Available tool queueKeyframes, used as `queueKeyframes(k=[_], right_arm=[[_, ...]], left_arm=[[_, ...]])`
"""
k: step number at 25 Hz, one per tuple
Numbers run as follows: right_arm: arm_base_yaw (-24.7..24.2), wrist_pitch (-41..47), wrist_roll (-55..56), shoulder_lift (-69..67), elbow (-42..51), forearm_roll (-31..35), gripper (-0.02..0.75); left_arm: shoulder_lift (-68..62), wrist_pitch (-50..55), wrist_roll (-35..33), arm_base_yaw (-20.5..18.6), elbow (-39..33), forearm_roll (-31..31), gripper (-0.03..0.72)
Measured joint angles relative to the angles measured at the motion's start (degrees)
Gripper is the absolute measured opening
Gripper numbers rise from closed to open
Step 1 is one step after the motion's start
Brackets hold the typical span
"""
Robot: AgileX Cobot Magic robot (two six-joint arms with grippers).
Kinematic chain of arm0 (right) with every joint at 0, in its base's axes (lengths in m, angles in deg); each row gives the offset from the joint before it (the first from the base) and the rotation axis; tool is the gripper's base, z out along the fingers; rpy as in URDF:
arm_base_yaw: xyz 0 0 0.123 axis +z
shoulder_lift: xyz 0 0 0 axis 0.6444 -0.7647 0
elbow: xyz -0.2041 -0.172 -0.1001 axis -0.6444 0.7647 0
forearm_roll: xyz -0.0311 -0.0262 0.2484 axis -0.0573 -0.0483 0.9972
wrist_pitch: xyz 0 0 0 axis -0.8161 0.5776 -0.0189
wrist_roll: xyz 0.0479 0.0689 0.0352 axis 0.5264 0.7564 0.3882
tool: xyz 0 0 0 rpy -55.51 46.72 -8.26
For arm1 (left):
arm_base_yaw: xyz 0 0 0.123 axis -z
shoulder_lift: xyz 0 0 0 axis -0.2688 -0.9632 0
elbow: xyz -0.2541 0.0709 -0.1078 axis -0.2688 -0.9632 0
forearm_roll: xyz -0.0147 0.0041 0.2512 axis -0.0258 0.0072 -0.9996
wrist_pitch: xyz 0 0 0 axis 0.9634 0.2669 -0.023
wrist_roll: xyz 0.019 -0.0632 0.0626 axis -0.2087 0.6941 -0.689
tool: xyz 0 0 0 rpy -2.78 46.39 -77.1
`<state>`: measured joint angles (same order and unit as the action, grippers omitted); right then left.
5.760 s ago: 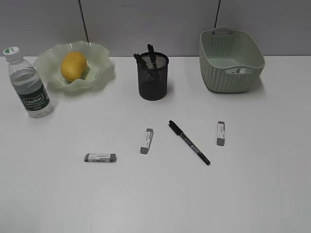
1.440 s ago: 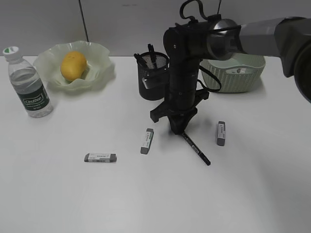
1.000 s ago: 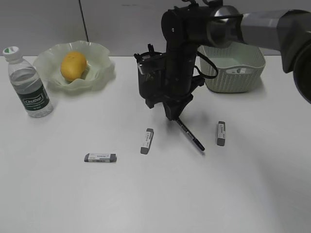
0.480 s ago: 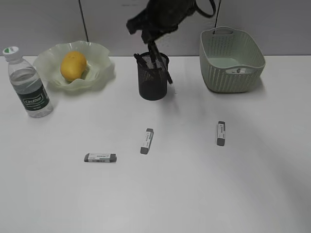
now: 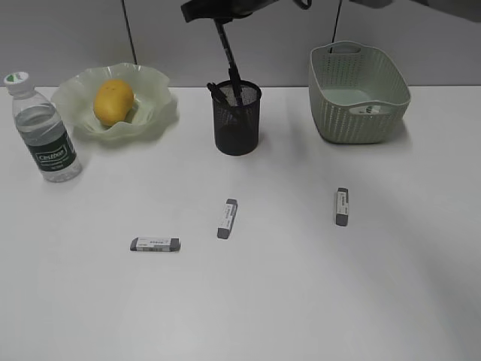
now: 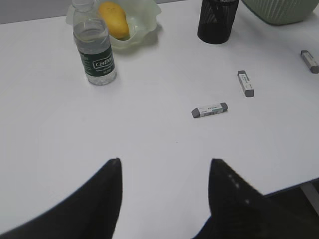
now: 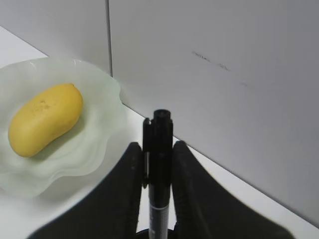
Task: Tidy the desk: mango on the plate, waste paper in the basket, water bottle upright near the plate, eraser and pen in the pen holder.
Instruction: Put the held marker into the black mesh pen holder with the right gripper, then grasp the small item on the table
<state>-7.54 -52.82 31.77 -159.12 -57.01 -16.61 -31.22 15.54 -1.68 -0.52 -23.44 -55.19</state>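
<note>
At the top centre of the exterior view, the pen (image 5: pixel 228 60) is held nearly upright by the right gripper (image 5: pixel 218 16), with its lower end at the mouth of the pen holder (image 5: pixel 237 119). If it is let go while slanted, the rim could be struck and the holder tipped, or the pen could drop onto the desk (image 5: pixel 301 286). The pinch on the pen barrel is made plain only in the right wrist view, where the mango (image 7: pixel 45 118) is seen on the plate (image 7: pixel 94 144). Three erasers, such as the nearest one (image 6: pixel 210 109), and the upright water bottle (image 6: pixel 94 50) are shown in the left wrist view, beyond the left gripper (image 6: pixel 164 172), which is spread wide and empty.
</note>
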Motion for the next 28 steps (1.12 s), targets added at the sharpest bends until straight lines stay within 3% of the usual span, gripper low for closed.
queueKeyframes(k=[8, 10, 14, 17, 21, 28], right_arm=[[0.0, -0.8, -0.1, -4.4, 0.1, -0.2, 0.188], [0.0, 0.0, -0.1, -5.0, 0.1, -0.2, 0.237], [0.0, 2.6, -0.1, -5.3, 0.1, -0.2, 0.408], [0.0, 5.1, -0.1, -5.3, 0.1, -0.3, 0.483], [0.0, 13.2, -0.1, -3.3, 0.1, -0.3, 0.503], [0.0, 35.7, -0.6, 3.4, 0.1, -0.4, 0.510]], left_arm=[[0.0, 0.0, 0.0, 0.0, 0.0, 0.0, 0.426], [0.0, 0.0, 0.0, 0.0, 0.0, 0.0, 0.426], [0.0, 0.0, 0.0, 0.0, 0.0, 0.0, 0.426], [0.0, 0.0, 0.0, 0.0, 0.0, 0.0, 0.426], [0.0, 0.0, 0.0, 0.0, 0.0, 0.0, 0.426], [0.0, 0.0, 0.0, 0.0, 0.0, 0.0, 0.426]])
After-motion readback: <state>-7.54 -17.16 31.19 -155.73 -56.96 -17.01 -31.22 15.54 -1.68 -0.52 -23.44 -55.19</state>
